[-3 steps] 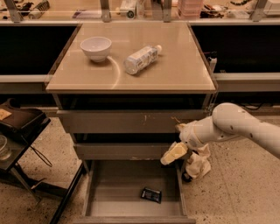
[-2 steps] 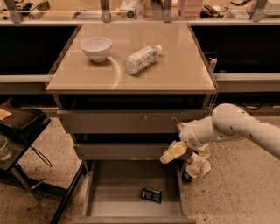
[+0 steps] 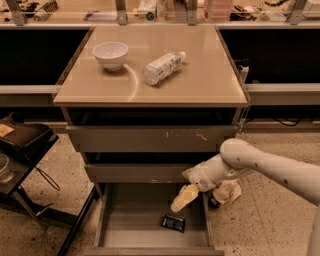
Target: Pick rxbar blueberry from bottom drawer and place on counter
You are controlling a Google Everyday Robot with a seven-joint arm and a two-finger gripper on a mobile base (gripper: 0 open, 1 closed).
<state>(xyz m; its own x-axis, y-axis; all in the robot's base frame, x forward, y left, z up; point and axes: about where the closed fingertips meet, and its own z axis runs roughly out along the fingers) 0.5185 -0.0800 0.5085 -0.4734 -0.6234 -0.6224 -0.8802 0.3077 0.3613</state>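
Note:
The rxbar blueberry [image 3: 173, 223], a small dark flat wrapper, lies on the floor of the open bottom drawer [image 3: 130, 225], right of its middle. My gripper [image 3: 204, 196] hangs over the drawer's right side, above and to the right of the bar, not touching it. Its fingers are spread apart and empty, with one pale fingertip [image 3: 182, 199] pointing down toward the bar. The beige counter [image 3: 205, 80] tops the cabinet.
A white bowl [image 3: 110, 54] and a clear plastic bottle [image 3: 162, 67] lie on the counter. Two shut grey drawers [image 3: 150, 139] sit above the open one. A dark folding stand [image 3: 25, 145] stands at the left. A cluttered ledge [image 3: 150, 10] runs behind.
My arm and gripper have moved down and to the left, closer to the open drawer and the bar. The bar has not moved.

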